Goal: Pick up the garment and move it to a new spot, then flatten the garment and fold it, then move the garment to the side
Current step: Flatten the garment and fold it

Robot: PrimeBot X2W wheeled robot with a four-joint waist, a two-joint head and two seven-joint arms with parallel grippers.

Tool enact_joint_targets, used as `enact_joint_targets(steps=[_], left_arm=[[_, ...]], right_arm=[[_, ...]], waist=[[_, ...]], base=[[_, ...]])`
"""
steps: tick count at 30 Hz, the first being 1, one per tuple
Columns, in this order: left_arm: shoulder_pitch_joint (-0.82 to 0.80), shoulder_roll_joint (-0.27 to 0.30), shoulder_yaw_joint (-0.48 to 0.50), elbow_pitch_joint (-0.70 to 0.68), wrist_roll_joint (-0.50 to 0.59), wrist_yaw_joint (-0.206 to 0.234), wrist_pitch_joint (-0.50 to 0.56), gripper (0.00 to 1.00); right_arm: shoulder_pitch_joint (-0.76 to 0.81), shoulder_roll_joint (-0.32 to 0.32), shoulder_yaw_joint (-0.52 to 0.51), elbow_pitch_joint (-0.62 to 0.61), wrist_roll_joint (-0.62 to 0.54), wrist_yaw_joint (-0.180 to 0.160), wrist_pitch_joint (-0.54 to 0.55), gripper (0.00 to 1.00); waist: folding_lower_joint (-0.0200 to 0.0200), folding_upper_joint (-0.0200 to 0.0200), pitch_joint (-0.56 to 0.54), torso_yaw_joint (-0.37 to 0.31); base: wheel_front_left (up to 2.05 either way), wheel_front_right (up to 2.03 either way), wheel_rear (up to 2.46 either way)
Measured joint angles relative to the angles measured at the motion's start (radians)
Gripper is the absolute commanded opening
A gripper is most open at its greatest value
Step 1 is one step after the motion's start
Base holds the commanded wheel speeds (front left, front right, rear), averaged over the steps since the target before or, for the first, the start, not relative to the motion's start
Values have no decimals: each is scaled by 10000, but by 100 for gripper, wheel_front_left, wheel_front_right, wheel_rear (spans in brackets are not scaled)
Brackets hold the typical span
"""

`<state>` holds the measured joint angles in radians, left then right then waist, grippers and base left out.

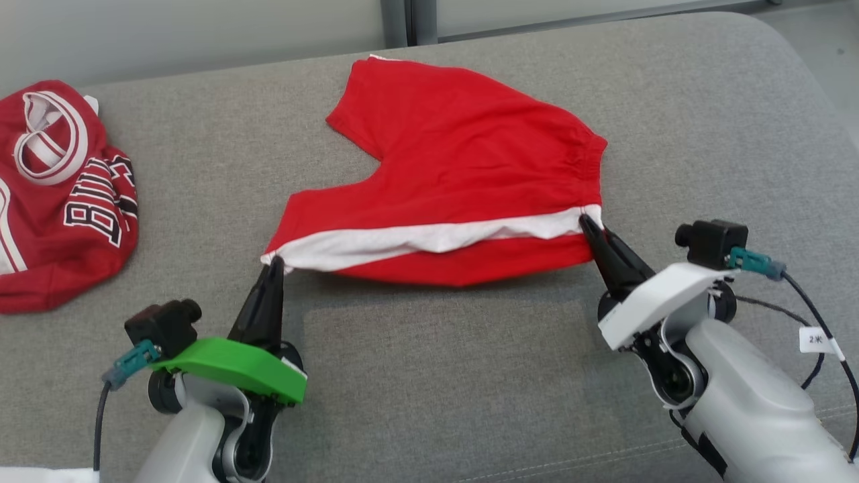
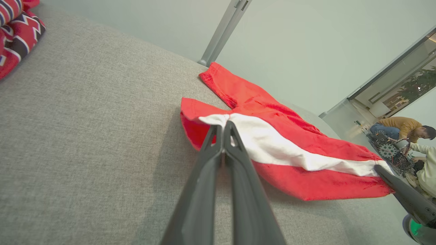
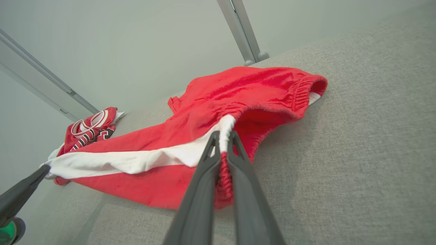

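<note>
One broad grey woven-fabric cushion (image 1: 436,376), rounded at its far right corner, carries everything listed below.

One pair of red fabric shorts (image 1: 463,154), lying near the middle of the cushion, towards its far edge. The legs point to the robot's left, the gathered elastic waistband (image 1: 594,157) to its right. The far leg lies flat. The near side is lifted off the cushion and drawn taut between the two grippers, with red cloth hanging below the taut edge towards the surface.

One crumpled red jersey with white-and-black trim and lettering (image 1: 60,201), at the cushion's left end, well apart from the shorts.

One left gripper (image 1: 274,263), two long dark fingers on a green plastic bracket (image 1: 235,369). Fingers pressed together, clamped on the hem corner of the near leg, at the left end of the white stripe.

One right gripper (image 1: 585,221), two long dark fingers on a white plastic bracket (image 1: 658,295). Fingers closed on the waistband where the stripe meets it. In the right wrist view, bunched red and white cloth sits between them.

One white side stripe (image 1: 429,238), running along the near leg from hem to waistband, stretched nearly straight between the two grips.

One grey metal post (image 1: 399,20), upright behind the cushion's far edge.
</note>
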<state>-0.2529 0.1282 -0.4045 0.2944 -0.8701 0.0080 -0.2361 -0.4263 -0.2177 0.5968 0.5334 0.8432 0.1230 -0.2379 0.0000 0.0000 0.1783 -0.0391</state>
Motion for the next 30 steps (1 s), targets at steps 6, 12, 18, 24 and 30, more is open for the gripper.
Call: enact_joint_targets(steps=[6, 12, 18, 24, 30], left_arm=[[1190, 109, 2, -29, 148, -81, -52, 0], [2361, 92, 169, -144, 136, -79, -121, 0], [3226, 33, 255, -533, 138, -73, -125, 0], [3954, 17, 305, -1087, 155, -73, -125, 0], [4466, 4, 265, -1269, 169, -79, -125, 0]], right_arm=[[1082, -203, 328, -301, -462, 0, -54, 0], [2147, -435, 351, -637, -616, 0, -96, 0], [3182, -644, 334, -1133, -639, 2, -96, 0], [3772, -759, 305, -1691, -709, 2, -96, 0], [4293, -970, 301, -1914, -765, 2, -96, 0]], waist=[[0, 0, -548, -12], [0, 0, -1135, -48], [0, 0, -1661, -51], [0, 0, -1904, -50], [0, 0, -1939, -12]], base=[[0, 0, 0], [0, 0, 0], [0, 0, 0], [0, 0, 0], [0, 0, 0]])
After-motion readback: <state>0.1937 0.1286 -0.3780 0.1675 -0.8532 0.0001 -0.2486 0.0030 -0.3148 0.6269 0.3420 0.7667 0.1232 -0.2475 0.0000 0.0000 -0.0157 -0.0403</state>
